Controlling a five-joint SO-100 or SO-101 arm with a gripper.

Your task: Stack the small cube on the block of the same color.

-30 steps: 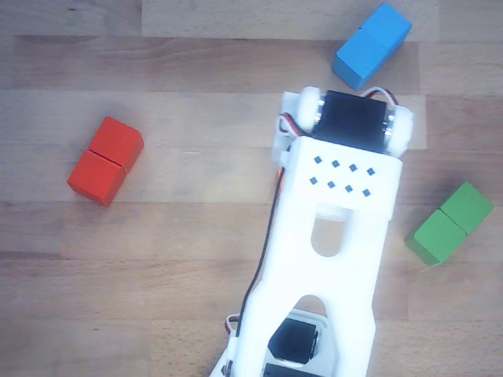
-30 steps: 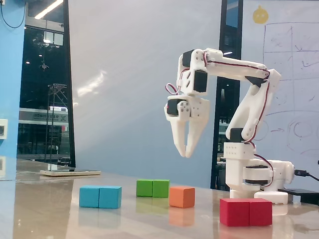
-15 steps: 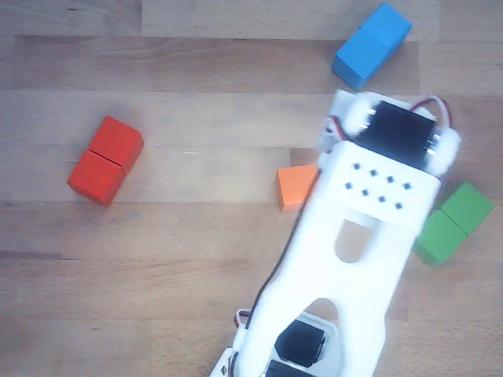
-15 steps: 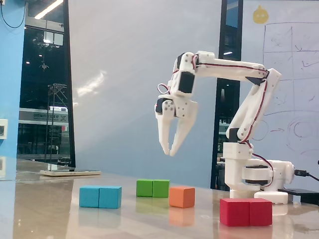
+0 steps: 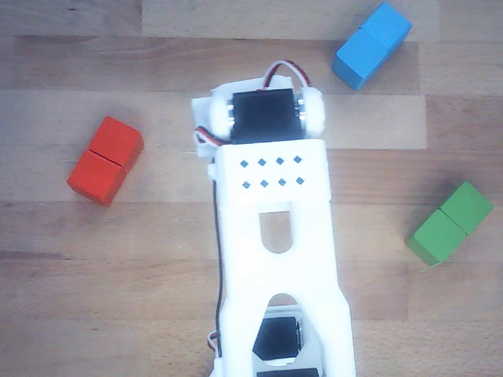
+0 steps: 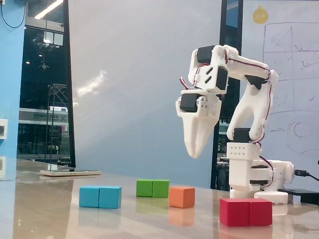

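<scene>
Swinging back toward its base since half a second ago, the arm [image 6: 249, 84] now carries the gripper [image 6: 195, 152] high above the orange cube [image 6: 182, 196], slightly to the right of it in the fixed view, and the jaws, then parted, now read as pressed together with nothing between them. None of the blocks has shifted.

Taking the cube as landmark, all in the fixed view: it sits on the table [image 6: 50, 209], the green block [image 6: 152, 188] just beside it to the left and a little behind, the blue block [image 6: 100, 196] farther left, the red block [image 6: 245, 211] well to the right and nearer the camera. In the other view the arm's body hides the cube; red [image 5: 104, 160], blue [image 5: 372, 44] and green [image 5: 450, 223] blocks lie around it.

No orange block shows; red looks the nearest match. The step in hand seems the approach, nothing grasped yet. Next, I judge, the jaws must part, descend straight over the cube, and clear the green block while closing.
</scene>
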